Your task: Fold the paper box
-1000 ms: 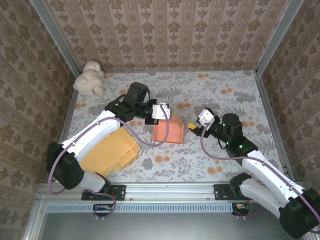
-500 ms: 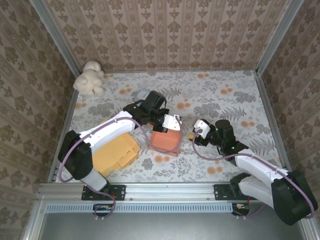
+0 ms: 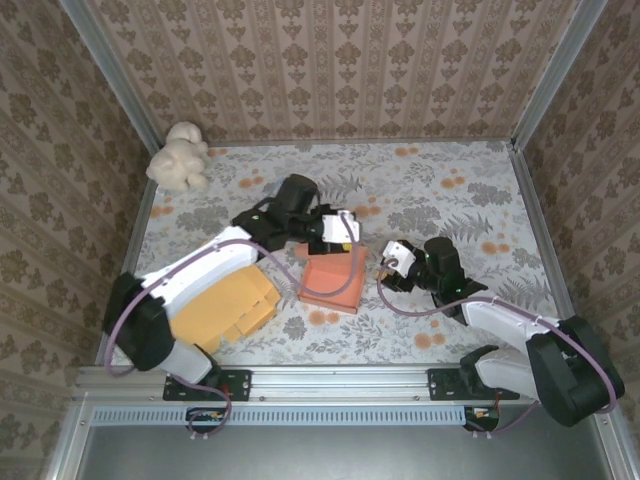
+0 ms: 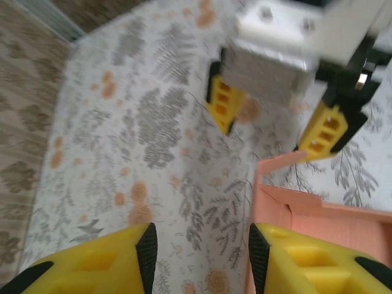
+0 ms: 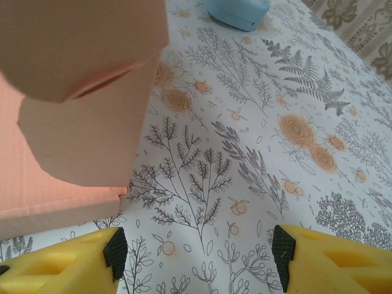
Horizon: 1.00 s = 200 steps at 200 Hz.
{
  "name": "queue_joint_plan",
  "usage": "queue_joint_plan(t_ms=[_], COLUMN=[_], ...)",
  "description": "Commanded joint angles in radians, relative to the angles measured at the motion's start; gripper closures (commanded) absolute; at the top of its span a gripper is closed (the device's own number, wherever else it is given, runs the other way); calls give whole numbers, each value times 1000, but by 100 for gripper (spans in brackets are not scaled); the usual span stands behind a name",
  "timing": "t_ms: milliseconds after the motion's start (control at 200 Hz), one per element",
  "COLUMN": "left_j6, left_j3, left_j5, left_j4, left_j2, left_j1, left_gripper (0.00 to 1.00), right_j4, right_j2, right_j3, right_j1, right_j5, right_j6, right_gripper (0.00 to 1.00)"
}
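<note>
Salmon-pink paper box (image 3: 335, 280) sits near the middle of the desk (image 3: 450, 190), partly erected, with its open side facing up. It lies between the two hands.

Left hand (image 3: 347, 240): positioned over the far edge of the box. In the left wrist view the left hand (image 4: 202, 251) has its yellow fingers (image 4: 98, 263) parted, with floral desk covering visible in the gap. Nothing is clamped. One wall of the box (image 4: 318, 214) runs just beside the inner face of the right-side finger; whether they touch cannot be told.

Right hand (image 3: 386, 268): positioned low, just beside the right side of the box. In the right wrist view the right hand (image 5: 196, 263) has its fingers (image 5: 337, 257) spread wide and holds nothing. A folded flap of the box (image 5: 79, 92) stands ahead of them on the left. A light blue object (image 5: 237, 11) lies further off on the desk.

The left wrist view also shows the right hand (image 4: 272, 116) facing it, jaws apart.

An orange flat cardboard sheet (image 3: 215, 305) lies under the left arm. A cream plush toy (image 3: 178, 155) sits at the far left corner.
</note>
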Motion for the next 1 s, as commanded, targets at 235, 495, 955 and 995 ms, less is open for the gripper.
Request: queue_joint_plan(t_ms=[235, 495, 955, 995], left_j6=[-1104, -1549, -1727, -1728], left_j3=[-196, -310, -321, -322], left_j5=[-257, -53, -77, -97], left_j4=[279, 293, 320, 315], left_j2=[-340, -241, -116, -116], left_j1=[235, 456, 359, 341], left_gripper=[33, 22, 20, 20], right_j4=[-25, -46, -20, -12], right_j2=[36, 19, 41, 48], right_j3=[89, 81, 99, 100], right_j1=[-6, -5, 22, 25], right_j5=[-129, -148, -172, -171], right_j6=[-49, -66, -56, -52], right_gripper=[33, 33, 33, 33])
